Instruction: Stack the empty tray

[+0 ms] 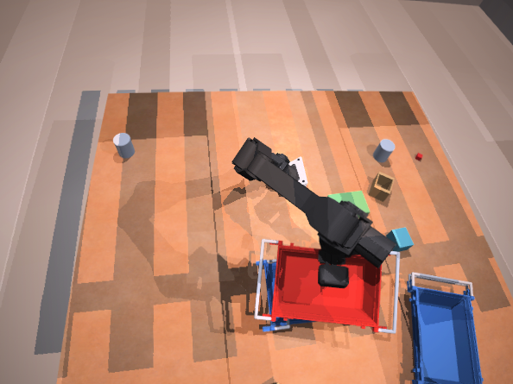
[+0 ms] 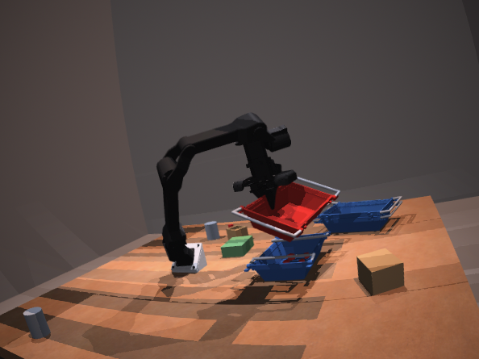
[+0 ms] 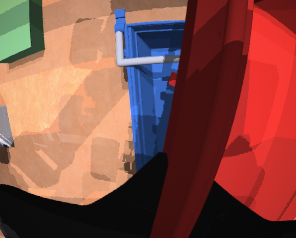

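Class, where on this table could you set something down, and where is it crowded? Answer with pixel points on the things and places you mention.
Likely room: between the left-hand grey cylinder (image 1: 124, 146) (image 2: 36, 323) and the white base plate (image 1: 301, 171) (image 2: 197, 257), top view. Crowded: under the raised red tray (image 1: 302, 275) (image 2: 298, 213) (image 3: 270, 100), where the loaded blue tray (image 1: 269, 284) (image 2: 282, 271) (image 3: 145, 100) stands, and around the green block (image 1: 350, 199) (image 2: 237, 246) (image 3: 17, 30).
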{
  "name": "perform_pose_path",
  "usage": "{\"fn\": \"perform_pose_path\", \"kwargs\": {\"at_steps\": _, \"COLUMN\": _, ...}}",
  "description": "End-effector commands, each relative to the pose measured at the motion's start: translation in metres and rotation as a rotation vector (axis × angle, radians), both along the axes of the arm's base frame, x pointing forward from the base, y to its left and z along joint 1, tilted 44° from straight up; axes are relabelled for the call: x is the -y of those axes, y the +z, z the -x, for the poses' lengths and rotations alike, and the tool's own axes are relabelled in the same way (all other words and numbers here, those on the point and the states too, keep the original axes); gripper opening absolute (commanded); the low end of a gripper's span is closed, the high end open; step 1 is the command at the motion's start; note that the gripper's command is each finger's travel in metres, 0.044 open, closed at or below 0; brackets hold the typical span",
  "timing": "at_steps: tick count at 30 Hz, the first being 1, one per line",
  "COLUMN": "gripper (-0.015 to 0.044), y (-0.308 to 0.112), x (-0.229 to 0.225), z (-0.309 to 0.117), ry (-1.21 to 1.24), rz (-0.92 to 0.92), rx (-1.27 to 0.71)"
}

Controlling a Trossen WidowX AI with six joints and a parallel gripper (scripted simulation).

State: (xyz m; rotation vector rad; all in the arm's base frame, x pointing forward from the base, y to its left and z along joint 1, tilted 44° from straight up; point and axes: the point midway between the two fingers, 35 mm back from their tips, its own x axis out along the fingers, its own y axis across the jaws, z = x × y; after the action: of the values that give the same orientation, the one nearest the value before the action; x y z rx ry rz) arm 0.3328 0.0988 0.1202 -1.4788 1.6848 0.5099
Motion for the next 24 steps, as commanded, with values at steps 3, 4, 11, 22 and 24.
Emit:
{"fn": "perform_pose_path", "kwargs": {"at_steps": 3, "gripper": 0.0000, "y": 0.007, "x": -0.004, "z": -0.002, "ry": 0.004, "rz": -0.012, "rx": 0.028}}
{"fn": "perform_pose_path", "kwargs": {"at_steps": 4, "gripper": 0.0000, "y": 0.007, "x": -0.004, "z": -0.002, "ry": 0.004, "rz": -0.012, "rx": 0.028}}
{"fn": "perform_pose_path", "kwargs": {"at_steps": 11, "gripper": 0.0000, "y": 0.006, "x": -0.004, "z": -0.002, "ry": 0.005, "rz": -0.011, "rx": 0.027}}
{"fn": "perform_pose_path", "kwargs": {"at_steps": 22, "gripper": 0.0000, "y": -0.011, "x": 0.010, "z": -0.004, "ry": 0.042, "rz": 0.023, "rx": -0.036}}
{"fn": "perform_pose_path", "kwargs": {"at_steps": 24, "gripper": 0.0000, "y": -0.014, "x": 0.013, "z": -0.004, "ry": 0.051, "rz": 0.030, "rx": -0.051}}
